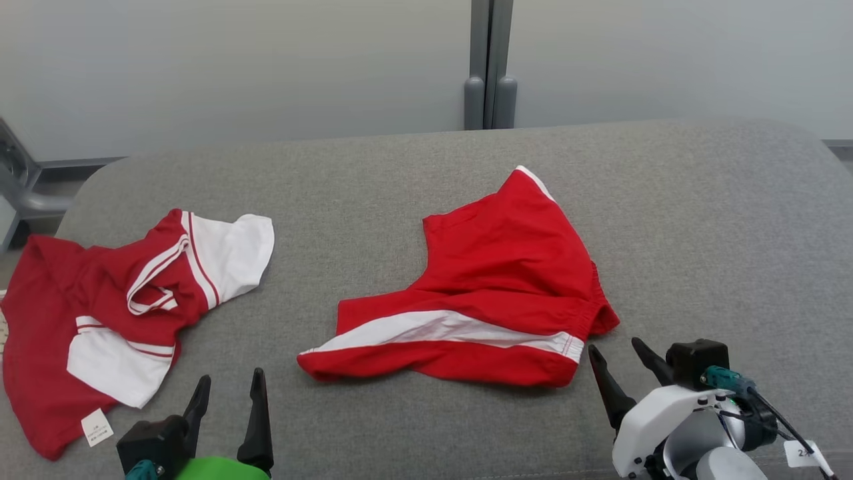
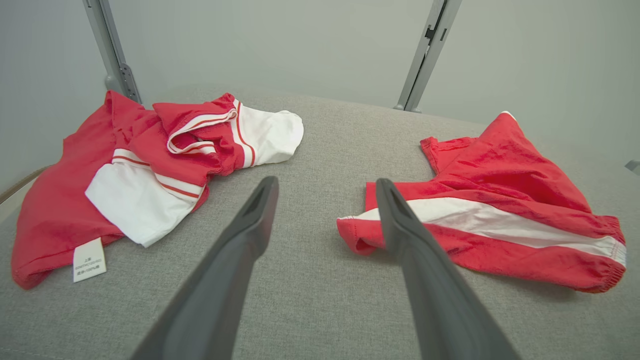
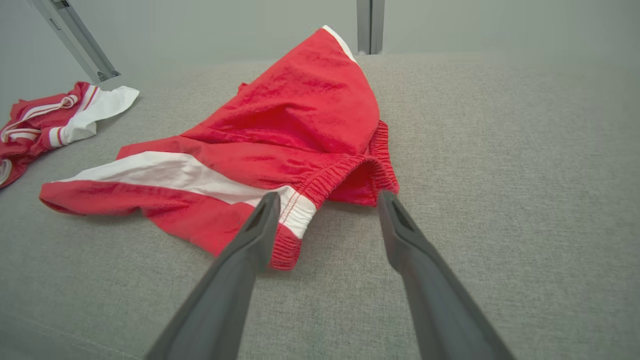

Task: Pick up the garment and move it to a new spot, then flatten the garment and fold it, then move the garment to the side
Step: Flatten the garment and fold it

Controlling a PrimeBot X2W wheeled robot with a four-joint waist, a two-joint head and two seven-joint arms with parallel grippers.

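Note:
A pair of red shorts with a white side stripe and an elastic waistband lies loosely spread at the middle of the grey padded surface. My right gripper hovers open just short of the waistband end, touching nothing. My left gripper stands open near the front edge, between the two garments, with the shorts' leg hem ahead to its right. The shorts show in the left wrist view too. In both wrist views the jaws hold nothing.
A crumpled red and white shirt with a white label lies at the left end of the surface, and also appears as shirt and shirt. Behind stand a pale wall and a grey post. Bare cloth lies right of the shorts.

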